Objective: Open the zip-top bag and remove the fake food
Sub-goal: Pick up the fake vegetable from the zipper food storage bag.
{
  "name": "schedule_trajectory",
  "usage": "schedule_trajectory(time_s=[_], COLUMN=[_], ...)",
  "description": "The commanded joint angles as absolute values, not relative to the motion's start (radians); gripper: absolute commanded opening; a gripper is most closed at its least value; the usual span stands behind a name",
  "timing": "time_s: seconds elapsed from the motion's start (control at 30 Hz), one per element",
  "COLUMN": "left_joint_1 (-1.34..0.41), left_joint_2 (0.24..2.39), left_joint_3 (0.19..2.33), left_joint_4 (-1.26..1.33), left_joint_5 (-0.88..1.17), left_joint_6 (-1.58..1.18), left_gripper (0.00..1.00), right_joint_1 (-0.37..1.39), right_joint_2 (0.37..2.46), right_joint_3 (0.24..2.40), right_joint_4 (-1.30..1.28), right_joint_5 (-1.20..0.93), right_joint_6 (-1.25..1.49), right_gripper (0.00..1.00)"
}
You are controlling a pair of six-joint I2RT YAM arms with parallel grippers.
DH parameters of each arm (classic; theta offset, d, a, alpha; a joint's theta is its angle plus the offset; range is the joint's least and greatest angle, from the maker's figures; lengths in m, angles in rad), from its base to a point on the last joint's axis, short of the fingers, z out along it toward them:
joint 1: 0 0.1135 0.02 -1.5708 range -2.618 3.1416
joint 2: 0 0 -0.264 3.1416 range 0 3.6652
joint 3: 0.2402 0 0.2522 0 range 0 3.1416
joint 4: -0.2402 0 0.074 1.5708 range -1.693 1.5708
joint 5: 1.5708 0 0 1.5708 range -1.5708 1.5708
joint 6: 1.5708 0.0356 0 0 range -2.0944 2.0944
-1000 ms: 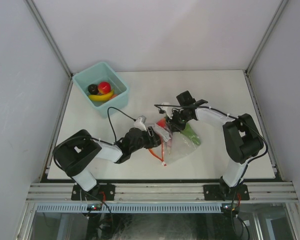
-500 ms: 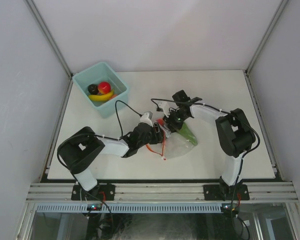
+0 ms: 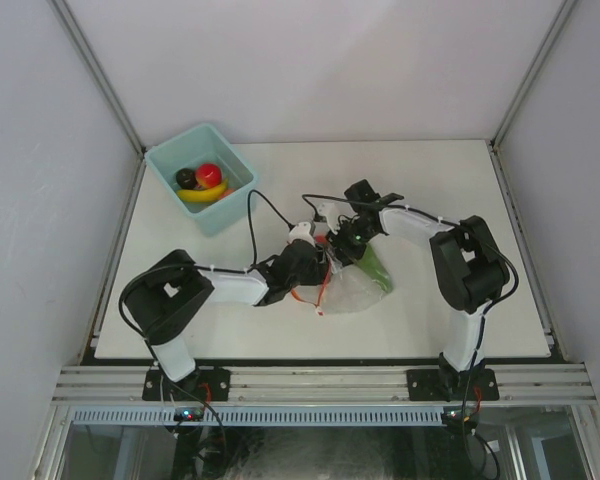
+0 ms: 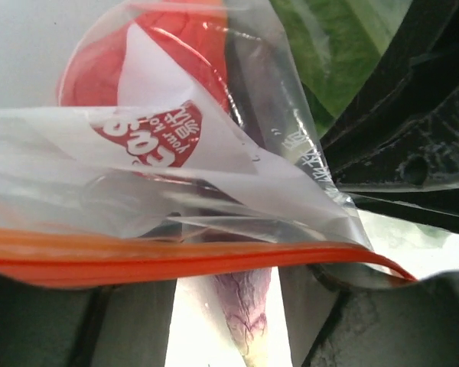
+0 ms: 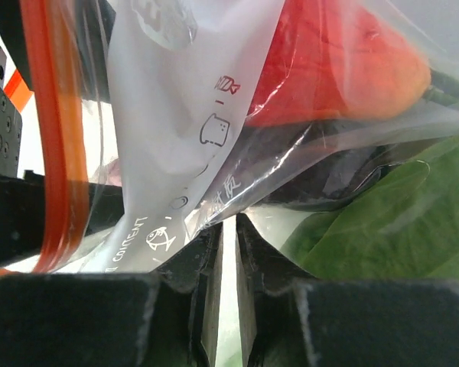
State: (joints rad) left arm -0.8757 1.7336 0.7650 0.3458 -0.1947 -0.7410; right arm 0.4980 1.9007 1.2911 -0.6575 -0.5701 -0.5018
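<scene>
While the zip-top bag (image 3: 355,290) lies flat just right of centre on the bench (image 3: 460,190), its orange zip strip (image 3: 321,292) runs roughly top-to-bottom of the overhead frame along the bag's left edge, with the clear body spreading right and down from it. Inside is fake food (image 5: 329,61): a red piece (image 4: 130,69) pressed against the film, a green leafy piece (image 3: 375,268) at the bag's upper right, and a purple eggplant tip (image 4: 241,317) showing under the strip. From upper right the right tool (image 5: 229,229) is clenched on a fold of bag film, jaws almost touching with plastic drawn between them. From lower left the left tool (image 3: 313,264) reaches the strip's upper end. In its wrist view the strip lies across both fingers (image 4: 69,321) with a gap between them, so cannot tell if it grips or just sits under. Both tools meet at the bag's upper-left corner, the left one nearer the strip. Judgement: the mouth faces left, so the opening pull wants the tools parting across the strip, not along it. The teal bin (image 3: 223,216) at upper left, well apart, holds a red apple (image 3: 210,172), a banana (image 3: 202,195) and a dark round piece (image 3: 186,178).
</scene>
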Motion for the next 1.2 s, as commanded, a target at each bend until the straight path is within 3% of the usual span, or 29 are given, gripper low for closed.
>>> schedule_trajectory(time_s=[0.0, 0.13, 0.27, 0.47, 0.7, 1.17], left_joint_1=[-0.887, -0.888, -0.889, -0.888, -0.885, -0.823], left_joint_2=[1.771, 1.787, 1.764, 1.633, 1.458, 1.246], left_joint_3=[0.845, 0.848, 0.835, 0.764, 0.633, 0.498], left_joint_4=[0.232, 0.219, 0.216, 0.211, 0.210, 0.145], left_joint_5=[-0.265, -0.290, -0.300, -0.294, -0.237, -0.110], left_joint_6=[-0.677, -0.676, -0.653, -0.643, -0.741, -0.886], left_gripper=[0.56, 0.52, 0.30, 0.14, 0.06, 0.01], right_joint_1=[0.502, 0.492, 0.473, 0.426, 0.398, 0.389], right_joint_2=[1.904, 1.901, 1.887, 1.875, 1.902, 1.892], right_joint_3=[1.332, 1.338, 1.338, 1.338, 1.339, 1.338], right_joint_4=[-0.664, -0.668, -0.672, -0.678, -0.677, -0.682], right_joint_5=[-0.602, -0.617, -0.628, -0.625, -0.555, -0.547], right_joint_6=[-0.486, -0.480, -0.480, -0.481, -0.484, -0.494], right_gripper=[0.11, 0.11, 0.11, 0.11, 0.11, 0.11])
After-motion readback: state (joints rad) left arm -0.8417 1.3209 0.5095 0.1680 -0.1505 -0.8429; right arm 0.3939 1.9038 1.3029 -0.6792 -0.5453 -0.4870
